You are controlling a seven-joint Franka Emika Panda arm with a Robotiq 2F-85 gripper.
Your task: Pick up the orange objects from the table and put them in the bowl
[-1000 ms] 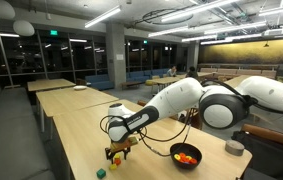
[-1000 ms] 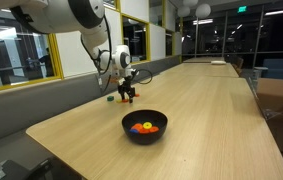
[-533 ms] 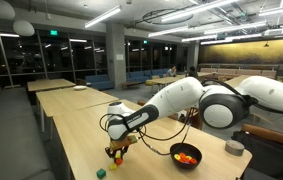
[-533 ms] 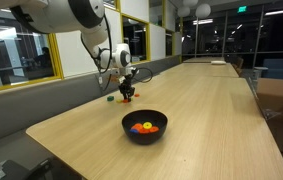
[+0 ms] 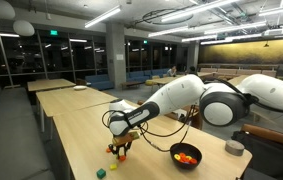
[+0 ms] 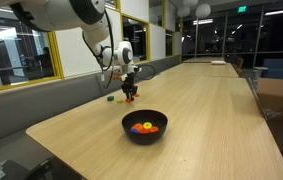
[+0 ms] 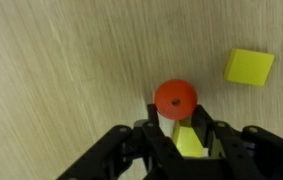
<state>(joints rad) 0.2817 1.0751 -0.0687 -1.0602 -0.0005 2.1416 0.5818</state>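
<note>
Pinched in the closed gripper [image 5: 121, 149], low over the table [image 6: 211, 110]: one of the orange objects [image 7: 176, 98], round, with a loose yellow piece [image 7: 250, 66] just beside. Well apart from the bowl [image 6: 144, 127], farther out from the arm's base. Probably next: lift, then carry across to above the rim.

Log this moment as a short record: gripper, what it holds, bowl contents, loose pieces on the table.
gripper: gripper shut, low over the table
held: orange piece at the fingertips
bowl: black bowl, with orange pieces inside
loose nearby: yellow piece lying apart from the gripper; green piece near the table edge
</note>
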